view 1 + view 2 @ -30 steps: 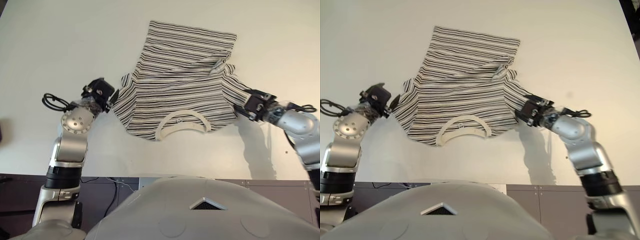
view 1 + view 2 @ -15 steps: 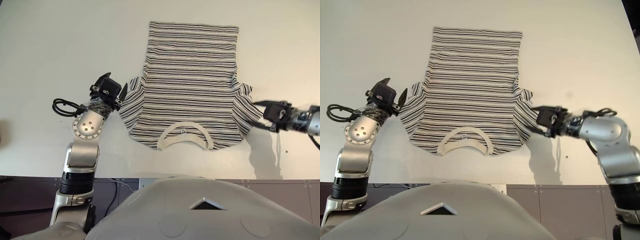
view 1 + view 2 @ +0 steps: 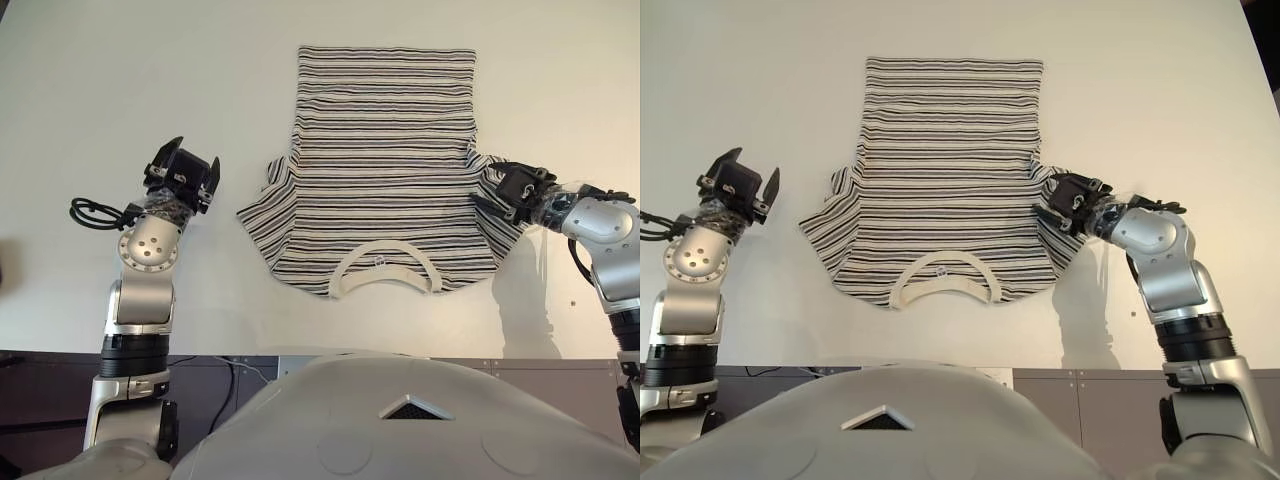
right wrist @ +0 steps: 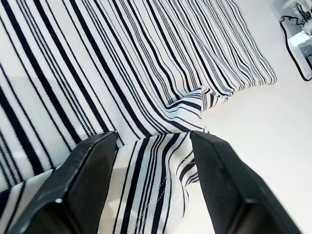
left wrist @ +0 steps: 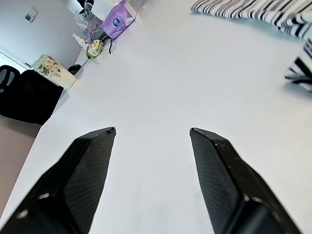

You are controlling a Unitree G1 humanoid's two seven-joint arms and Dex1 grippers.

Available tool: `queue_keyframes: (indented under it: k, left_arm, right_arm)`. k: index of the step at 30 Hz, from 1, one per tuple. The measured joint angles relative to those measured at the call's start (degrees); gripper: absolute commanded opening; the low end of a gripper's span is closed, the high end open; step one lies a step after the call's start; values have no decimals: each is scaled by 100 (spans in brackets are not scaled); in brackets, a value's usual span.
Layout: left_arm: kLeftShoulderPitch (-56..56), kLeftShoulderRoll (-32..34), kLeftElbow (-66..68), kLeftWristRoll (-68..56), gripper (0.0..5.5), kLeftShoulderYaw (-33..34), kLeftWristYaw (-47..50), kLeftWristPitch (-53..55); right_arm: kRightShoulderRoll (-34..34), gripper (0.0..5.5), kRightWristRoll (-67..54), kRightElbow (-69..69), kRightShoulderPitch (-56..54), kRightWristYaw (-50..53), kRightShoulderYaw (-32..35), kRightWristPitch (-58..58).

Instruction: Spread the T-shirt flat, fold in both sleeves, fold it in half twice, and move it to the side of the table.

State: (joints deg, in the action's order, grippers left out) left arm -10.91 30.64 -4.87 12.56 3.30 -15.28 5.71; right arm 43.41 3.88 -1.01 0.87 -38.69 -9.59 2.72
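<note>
Black-and-white striped T-shirt [image 3: 382, 170] flat on white table [image 3: 120, 90], cream collar nearest robot, sleeves bunched.

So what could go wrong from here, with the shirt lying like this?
The right tool hangs open over the bunched right sleeve; closing there may also pinch the T-shirt body beneath and drag it askew. The left sleeve lies crumpled, apart from the open left tool; folding it so could trap creases.
</note>
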Motion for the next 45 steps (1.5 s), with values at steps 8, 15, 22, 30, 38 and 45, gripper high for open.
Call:
queue_keyframes:
  k: [8, 15, 22, 30, 38, 45]
  left_arm:
    - [-598, 1106, -304, 914, 283, -230, -410, -1075]
    - [-328, 3081, 403, 1437, 283, -852, -1718, -3485]
    - [352, 2879, 977, 1476, 283, -1291, -1694, -4236]
    - [722, 2567, 1381, 1616, 256, -1608, -1315, -4497]
    - [931, 2572, 1823, 2147, 119, -1779, -796, -4594]
    - [827, 2573, 1756, 2211, 14, -1849, -756, -4592]
  right_arm:
    - [-488, 277, -895, 2591, 780, 649, 1351, 1138]
    - [-1389, 277, -895, 3315, 962, 1463, 1049, 1619]
    - [-1649, 277, -555, 3130, 864, 1728, 763, 1567]
    - [-1639, 277, -460, 2806, 440, 1596, 664, 1423]
    - [-1773, 277, -394, 2754, 490, 1652, 581, 1359]
    - [-1778, 277, -339, 2668, 493, 1654, 581, 1309]
